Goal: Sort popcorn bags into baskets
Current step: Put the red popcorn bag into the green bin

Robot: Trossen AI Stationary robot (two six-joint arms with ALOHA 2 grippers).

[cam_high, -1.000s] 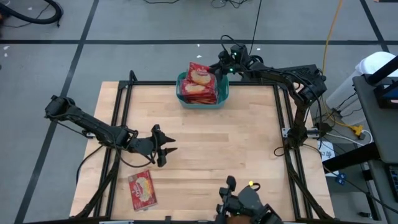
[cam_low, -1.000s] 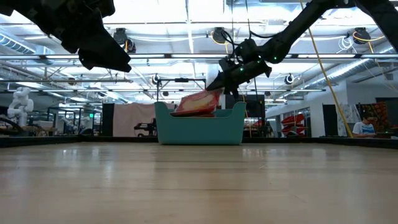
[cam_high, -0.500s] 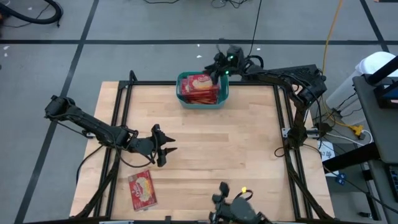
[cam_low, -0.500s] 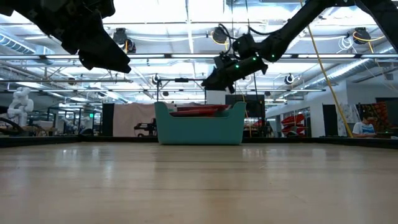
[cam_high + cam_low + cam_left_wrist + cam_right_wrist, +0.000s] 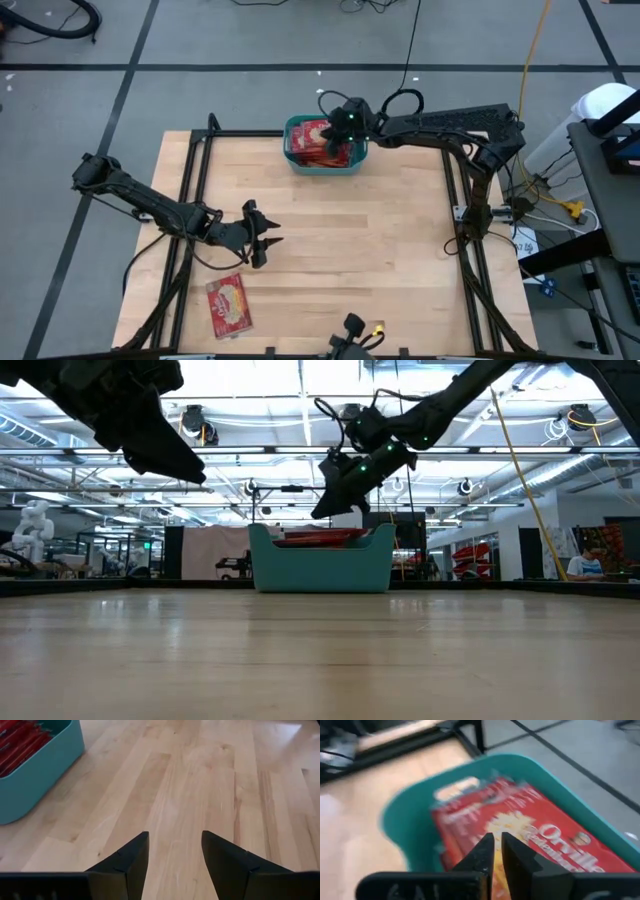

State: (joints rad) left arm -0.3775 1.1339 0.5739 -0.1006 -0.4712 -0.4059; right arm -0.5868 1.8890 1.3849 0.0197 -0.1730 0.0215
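While the right gripper (image 5: 340,122) hovers nearly closed over the basket (image 5: 296,160), the lone popcorn bag (image 5: 227,304) lies nearest the left gripper (image 5: 266,241), fingers apart

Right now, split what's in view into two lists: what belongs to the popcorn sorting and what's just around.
Part of the job:
- popcorn bags in the tub
- loose popcorn bag on the table's near left
- teal basket
- right gripper, above the basket, fingers nearly together
- left gripper, fingers apart above bare wood

Just around:
- wooden table
- black frame rails
- yellow cable
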